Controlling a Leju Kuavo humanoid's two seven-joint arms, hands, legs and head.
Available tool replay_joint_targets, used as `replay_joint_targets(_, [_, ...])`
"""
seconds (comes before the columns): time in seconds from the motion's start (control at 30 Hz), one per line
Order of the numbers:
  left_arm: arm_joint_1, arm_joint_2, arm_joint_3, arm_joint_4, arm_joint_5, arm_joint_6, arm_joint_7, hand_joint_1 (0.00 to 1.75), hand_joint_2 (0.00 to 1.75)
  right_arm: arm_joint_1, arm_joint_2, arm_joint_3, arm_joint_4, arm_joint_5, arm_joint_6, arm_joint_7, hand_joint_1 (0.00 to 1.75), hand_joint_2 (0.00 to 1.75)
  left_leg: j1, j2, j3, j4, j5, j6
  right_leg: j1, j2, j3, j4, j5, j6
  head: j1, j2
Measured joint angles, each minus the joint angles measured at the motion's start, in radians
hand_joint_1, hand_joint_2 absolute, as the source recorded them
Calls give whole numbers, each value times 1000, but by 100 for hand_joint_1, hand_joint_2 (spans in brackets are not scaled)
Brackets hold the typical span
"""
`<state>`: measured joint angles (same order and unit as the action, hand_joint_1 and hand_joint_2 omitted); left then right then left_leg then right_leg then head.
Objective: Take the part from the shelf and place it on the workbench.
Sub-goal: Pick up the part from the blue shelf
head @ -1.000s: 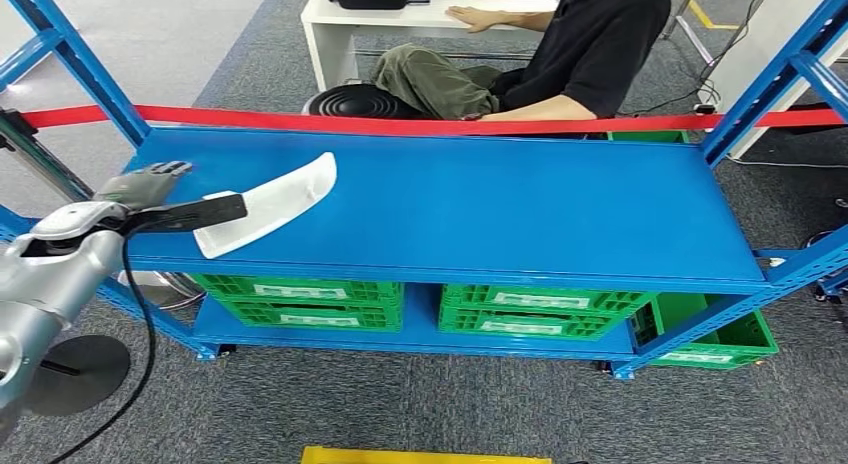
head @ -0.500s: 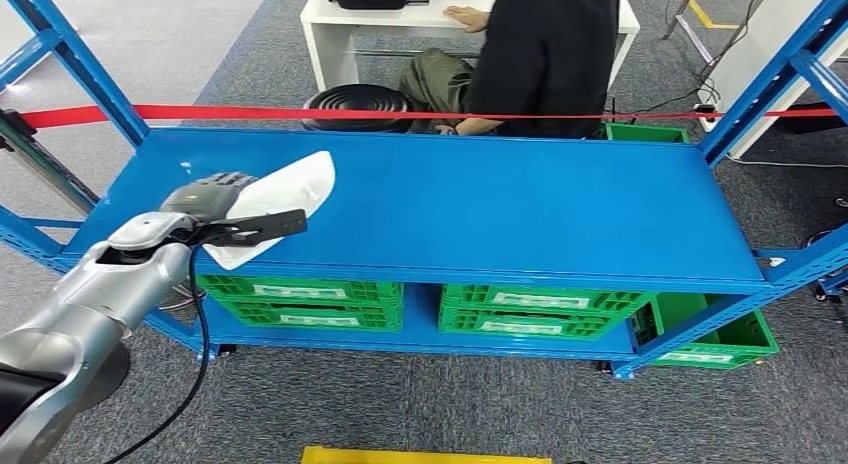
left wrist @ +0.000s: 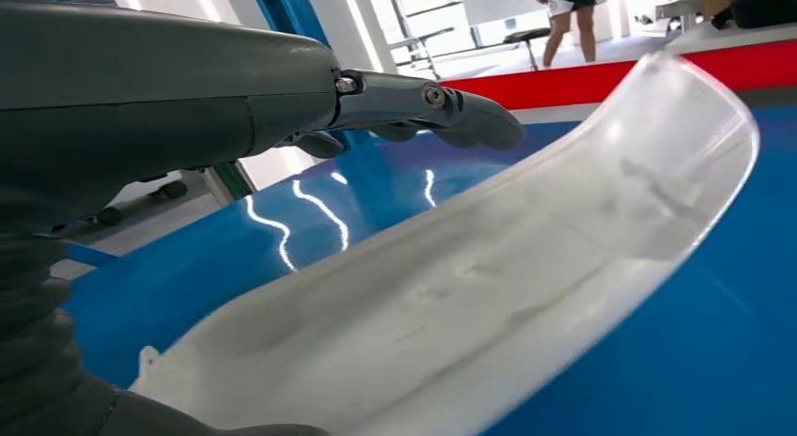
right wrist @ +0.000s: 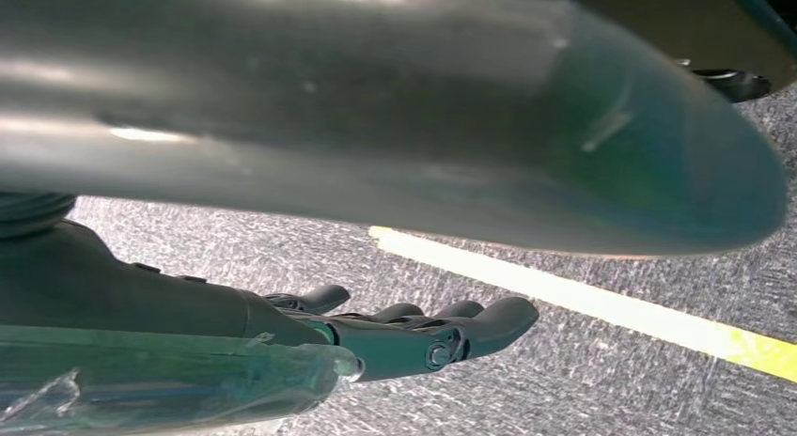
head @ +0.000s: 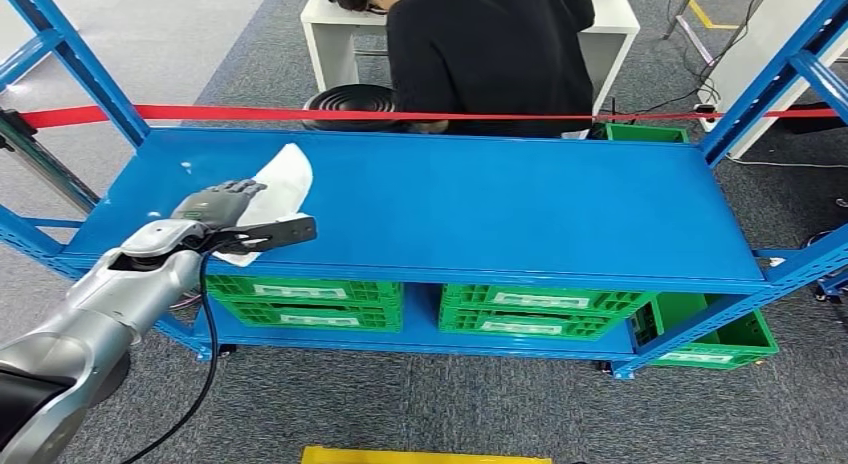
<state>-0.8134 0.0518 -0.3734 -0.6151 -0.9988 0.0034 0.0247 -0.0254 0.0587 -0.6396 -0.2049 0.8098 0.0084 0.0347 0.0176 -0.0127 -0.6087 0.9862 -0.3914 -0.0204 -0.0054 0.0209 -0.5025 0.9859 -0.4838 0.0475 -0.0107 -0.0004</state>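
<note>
A white curved part [head: 283, 179] lies on the left of the blue shelf [head: 500, 204]. My left hand [head: 218, 202] is over the part's near end, coming in from the shelf's front left corner. In the left wrist view its dark fingers [left wrist: 451, 112] stretch out straight above the part [left wrist: 489, 295], with blue shelf showing in the gap; the thumb sits low beside the part's near end. I cannot see a firm grip. My right hand [right wrist: 414, 333] hangs over grey carpet, its fingers loosely extended and holding nothing.
A red tape [head: 450, 115] runs along the shelf's far edge. Behind it a person [head: 490, 54] in black sits at a white desk. Green crates [head: 300, 289] fill the lower level. Blue uprights [head: 770, 94] stand at the corners. A yellow edge [head: 420, 455] shows on the near floor.
My left hand has moved right from the shelf's corner onto the part's near end. The part has turned, its far tip swinging left. The person has turned toward the desk.
</note>
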Motion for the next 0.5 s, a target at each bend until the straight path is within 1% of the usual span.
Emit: replay_joint_targets(0.5, [0,-1,-7,2,-10,0,0,0,175,0,0,-4,0,7,1,0,0,0,0,0,0,0,0,0,0,0,0,0,0,0,0,0])
